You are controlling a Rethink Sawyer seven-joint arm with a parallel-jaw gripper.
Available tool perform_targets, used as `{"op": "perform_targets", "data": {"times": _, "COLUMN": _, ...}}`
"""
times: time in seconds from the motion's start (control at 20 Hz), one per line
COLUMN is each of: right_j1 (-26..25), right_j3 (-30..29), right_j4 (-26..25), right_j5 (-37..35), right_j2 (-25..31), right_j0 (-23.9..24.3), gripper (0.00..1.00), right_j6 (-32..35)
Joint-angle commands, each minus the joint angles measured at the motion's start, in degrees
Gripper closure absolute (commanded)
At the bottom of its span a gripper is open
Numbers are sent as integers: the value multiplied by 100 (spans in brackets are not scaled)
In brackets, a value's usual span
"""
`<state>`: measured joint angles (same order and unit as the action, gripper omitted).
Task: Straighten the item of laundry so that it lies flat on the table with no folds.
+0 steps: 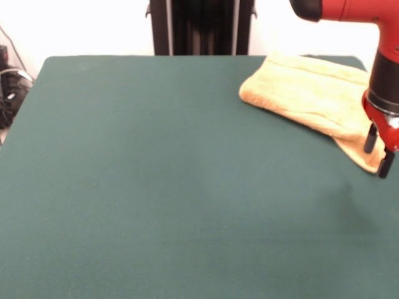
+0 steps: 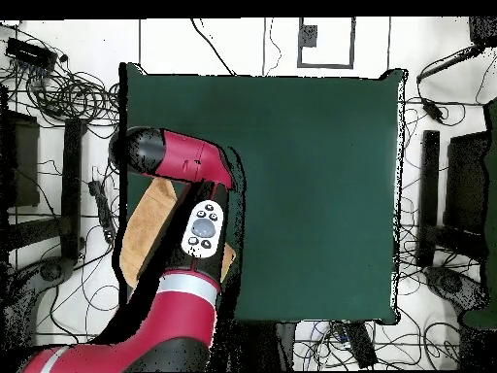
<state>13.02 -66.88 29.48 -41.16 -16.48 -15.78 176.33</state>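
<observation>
Hovering open-fingered at the frame's right edge, the gripper [image 1: 379, 151] sits over the folded towel's [image 1: 312, 93] lower corner, seemingly to pinch and unfold it

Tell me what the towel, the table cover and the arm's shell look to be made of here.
The towel looks like soft terry cloth: a fuzzy, matte orange-tan surface with rounded, thick folded edges. The table seems covered in dark green felt-like fabric, flat and without shine. The arm shell looks like hard, glossy red plastic or painted metal, with highlights on it; which one is unclear. The gripper has dark fingers, apparently plastic or rubber.
</observation>
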Motion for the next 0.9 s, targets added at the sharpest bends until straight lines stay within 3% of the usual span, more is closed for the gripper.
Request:
{"op": "perform_targets", "data": {"times": 0.05, "right_j1": -221, "right_j3": -777, "right_j4": -41, "right_j5": -130, "right_j2": 688, "right_j0": 69, "gripper": 0, "right_j6": 312}}
{"op": "perform_targets", "data": {"times": 0.9, "right_j1": -104, "right_j3": -1103, "right_j4": 256, "right_j5": -47, "right_j2": 903, "right_j0": 38, "gripper": 0, "right_j6": 631}}
